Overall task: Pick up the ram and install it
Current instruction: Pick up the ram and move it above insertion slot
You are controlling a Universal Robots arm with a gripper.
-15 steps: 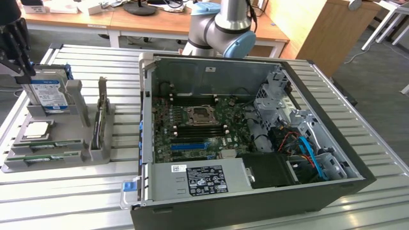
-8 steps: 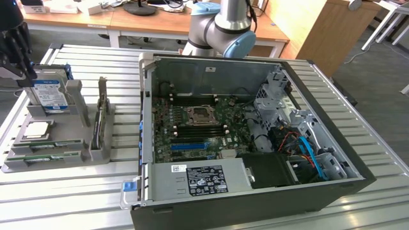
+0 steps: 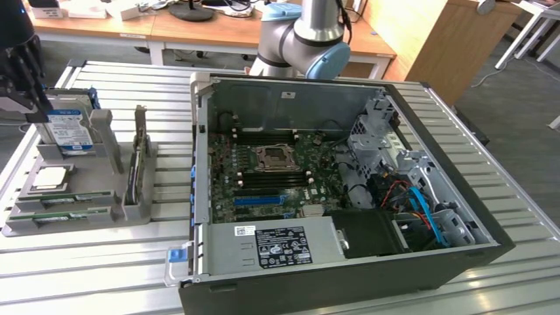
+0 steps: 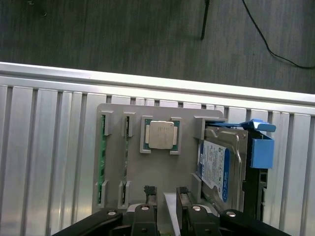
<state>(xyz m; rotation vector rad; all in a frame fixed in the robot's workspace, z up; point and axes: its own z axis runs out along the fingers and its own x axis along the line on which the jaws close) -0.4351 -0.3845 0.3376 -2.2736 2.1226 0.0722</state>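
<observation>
Count: two ram sticks [image 3: 75,196] [image 3: 72,213], one CPU [image 3: 50,178], one drive [image 3: 68,128], one card [image 3: 138,154], one case [image 3: 455,262].
Ram place: side by side in holder [image 3: 131,213] slots on the worktop [image 3: 88,262], beside the CPU.
Ram axis: on edge, parallel, lengthwise along the exterior view's left-right.
Claw [image 4: 165,196]: fingers apart, empty, over the holder, clear of both sticks.

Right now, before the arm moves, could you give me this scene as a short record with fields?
gripper: open, holding nothing, above the grey holder
ram stick: lying in a holder slot
second ram stick: in the next slot, alongside the first
CPU chip: in the holder, beside the ram
hard drive: standing in the holder
computer case: open, motherboard exposed
</observation>
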